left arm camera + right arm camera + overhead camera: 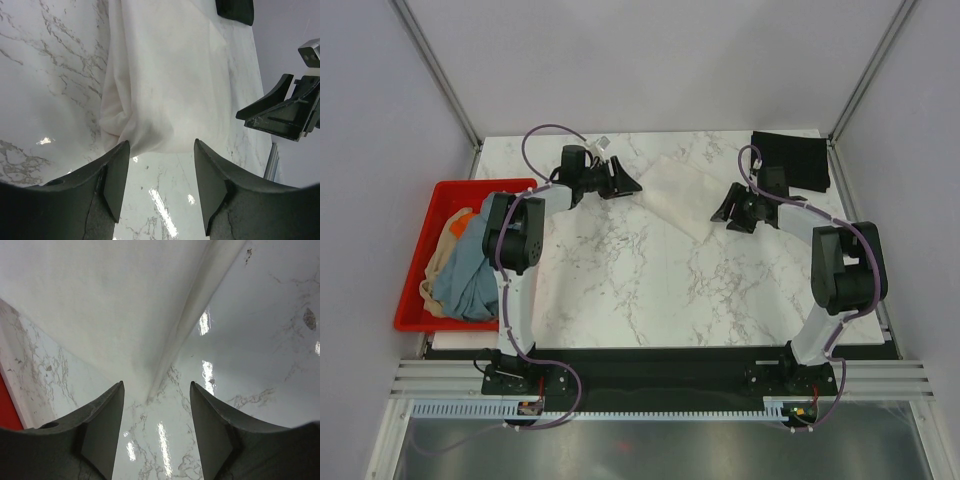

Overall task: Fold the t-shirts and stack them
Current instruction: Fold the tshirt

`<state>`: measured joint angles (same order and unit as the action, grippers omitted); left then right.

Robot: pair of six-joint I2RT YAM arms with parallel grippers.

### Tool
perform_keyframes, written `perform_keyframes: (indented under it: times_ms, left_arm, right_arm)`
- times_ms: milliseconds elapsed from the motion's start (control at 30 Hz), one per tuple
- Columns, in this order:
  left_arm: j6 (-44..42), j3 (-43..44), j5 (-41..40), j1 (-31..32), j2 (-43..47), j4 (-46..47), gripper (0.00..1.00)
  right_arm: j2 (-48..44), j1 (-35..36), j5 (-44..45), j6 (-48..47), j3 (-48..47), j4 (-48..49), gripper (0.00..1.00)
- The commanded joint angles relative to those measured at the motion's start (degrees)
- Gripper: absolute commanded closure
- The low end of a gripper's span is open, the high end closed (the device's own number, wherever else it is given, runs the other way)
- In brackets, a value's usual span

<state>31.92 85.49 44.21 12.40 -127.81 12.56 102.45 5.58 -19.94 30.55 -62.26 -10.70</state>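
The left fingers [112, 185] stand spread with nothing between them, low over the marble bench [620, 290]. The bunched corner of the cream-white t-shirt [160, 75] lies just ahead of the gap. Whether the cloth touches the tip of the finger on the left of that view cannot be told. The right fingers [102, 425] are likewise spread and hold nothing. From the right wrist, a creased edge of the same shirt runs down to a point just ahead of their gap. In the top view the cream-white t-shirt lies flat on the far middle of the bench, between the two arms. The left fingers are at its far left edge and the right fingers at its right edge, the two facing each other across the cloth. The black t-shirt [792, 158] lies folded at the far right corner of the bench, just behind the right arm's wrist. A red crate [415, 280] sits on the left end of the bench. It holds a heap with a grey-blue t-shirt [465, 275] on top, an orange one [460, 222] toward the far end and a tan one [438, 262] along the left side.
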Motion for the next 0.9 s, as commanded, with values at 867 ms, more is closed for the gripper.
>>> perform_keyframes:
  times_ms: [867]
  left_arm:
    - [-18.9,-0.2,-5.5,-0.5,5.8,-8.2,0.25]
  right_arm:
    - [2.2,0.4,-5.7,-4.0,2.5,7.0,0.39]
